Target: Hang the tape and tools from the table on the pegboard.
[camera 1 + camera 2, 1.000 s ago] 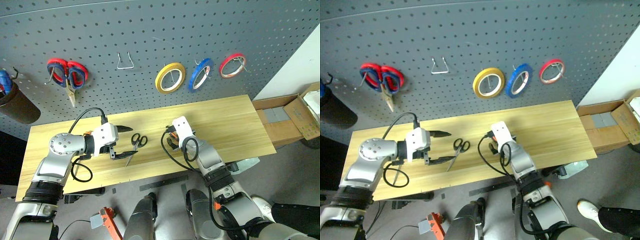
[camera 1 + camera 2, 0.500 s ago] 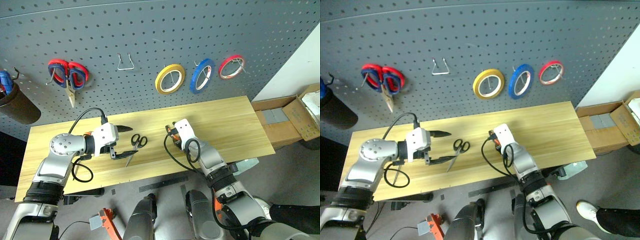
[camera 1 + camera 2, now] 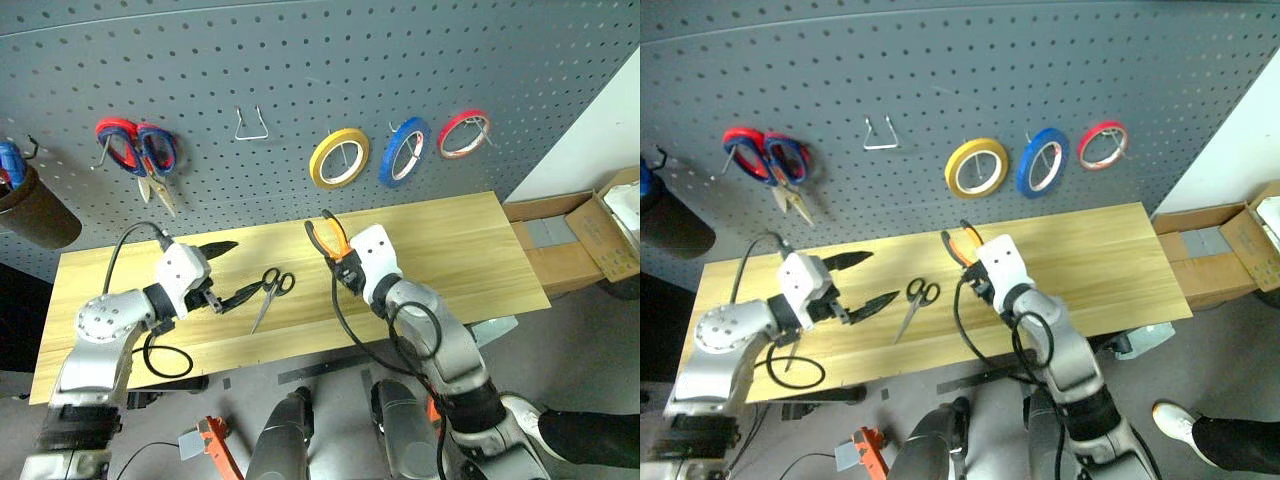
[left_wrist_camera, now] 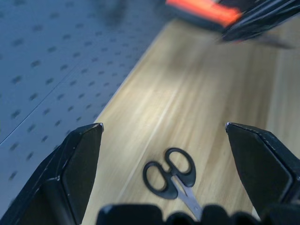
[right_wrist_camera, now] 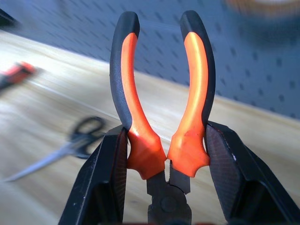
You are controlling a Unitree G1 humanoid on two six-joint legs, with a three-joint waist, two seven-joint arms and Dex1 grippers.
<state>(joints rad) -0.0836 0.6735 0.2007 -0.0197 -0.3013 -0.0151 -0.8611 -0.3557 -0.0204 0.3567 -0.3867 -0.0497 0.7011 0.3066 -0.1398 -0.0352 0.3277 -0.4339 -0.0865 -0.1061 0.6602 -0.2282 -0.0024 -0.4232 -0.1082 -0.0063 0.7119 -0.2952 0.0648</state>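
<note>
My right gripper (image 5: 166, 157) is shut on the orange-and-black pliers (image 3: 325, 238) near the joint and holds them above the table (image 3: 480, 250), handles pointing up toward the pegboard (image 3: 300, 60). The small black scissors (image 3: 272, 290) lie flat on the wood between the two arms. My left gripper (image 3: 232, 270) hovers open just left of them, with nothing between its fingers; the scissors (image 4: 173, 174) lie a little past its fingertips. The blue tape (image 3: 403, 150) hangs on a hook of the pegboard.
A yellow tape ring (image 3: 340, 157) and a red tape ring (image 3: 464, 132) hang either side of the blue one. Red-and-blue scissors (image 3: 137, 150) hang at the left, next to a bare wire hook (image 3: 250, 125). A dark cup (image 3: 35, 215) hangs far left. Cardboard boxes (image 3: 600, 235) sit right.
My right gripper has closed on the pliers and lifted them off the table toward the pegboard. The left hand has drawn back to the left and turned, still open.
</note>
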